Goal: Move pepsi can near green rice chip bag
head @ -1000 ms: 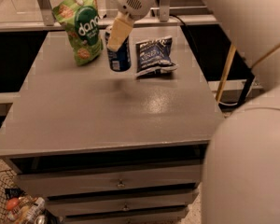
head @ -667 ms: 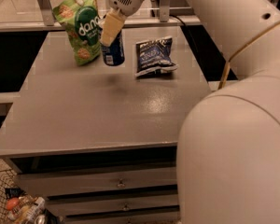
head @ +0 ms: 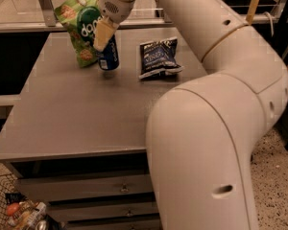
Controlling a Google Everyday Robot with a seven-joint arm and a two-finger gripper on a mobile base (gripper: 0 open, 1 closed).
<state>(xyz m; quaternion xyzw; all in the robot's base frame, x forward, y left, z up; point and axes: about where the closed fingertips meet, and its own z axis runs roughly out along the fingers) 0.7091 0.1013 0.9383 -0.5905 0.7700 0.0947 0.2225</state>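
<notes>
Gripper (head: 105,44) clamps the can (head: 110,59) from above. Green bag (head: 79,25) sits just left of it; blue bag (head: 157,56) lies right, apart.

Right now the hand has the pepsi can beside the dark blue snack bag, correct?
No. Camera view: the hand holds the pepsi can beside the green rice chip bag, at the table's far side; the dark blue snack bag lies apart.

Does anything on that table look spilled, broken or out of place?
Nothing looks spilled or damaged. The gripper holds the pepsi can close beside the green rice chip bag near the back of the table. The dark blue snack bag lies flat and a bit crumpled, nothing unusual.
</notes>
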